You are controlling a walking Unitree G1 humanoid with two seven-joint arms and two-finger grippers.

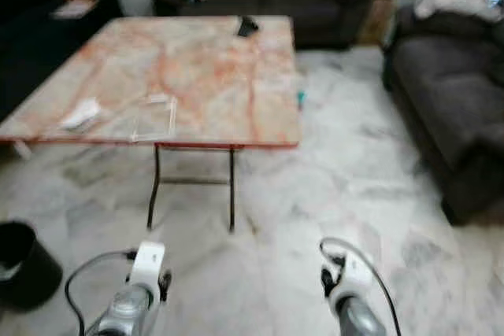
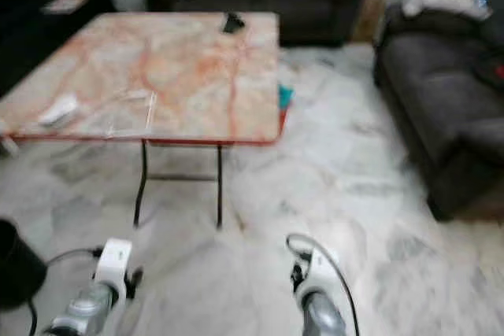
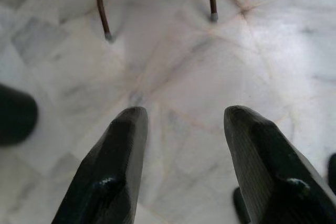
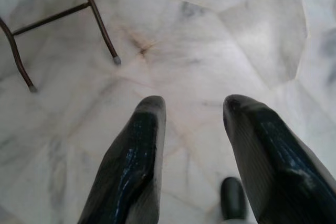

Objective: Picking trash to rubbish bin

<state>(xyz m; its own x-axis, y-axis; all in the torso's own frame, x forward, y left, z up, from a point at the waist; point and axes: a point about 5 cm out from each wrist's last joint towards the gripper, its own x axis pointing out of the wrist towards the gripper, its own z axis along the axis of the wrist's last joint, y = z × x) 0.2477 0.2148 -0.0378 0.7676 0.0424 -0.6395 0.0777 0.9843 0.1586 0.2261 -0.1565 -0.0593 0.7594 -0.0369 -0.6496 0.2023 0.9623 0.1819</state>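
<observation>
At the bottom of the head views both silver arms hang low over the marble floor (image 1: 315,194), wrists forward, cables looped beside them. The left gripper (image 3: 184,129) points down at bare tiles, its two black fingers (image 3: 121,166) spread wide with nothing between them; the thin table legs (image 3: 102,9) stand beyond its tips. The right gripper (image 4: 191,114) is posed the same way, fingers (image 4: 134,156) parted wide and empty, aimed at the floor near the legs. Ahead stands a folding table (image 1: 197,60) with a pink-veined top. On its near left corner lies a crumpled white scrap (image 1: 81,116), and just beside it, toward the near edge, a flat clear plastic piece (image 1: 155,120). A small dark object (image 1: 247,27) sits near the far edge. The black bin (image 1: 24,265) stands on the floor at the robot's left, well apart from the table. Dark sofas (image 1: 449,100) line the right and far sides.
</observation>
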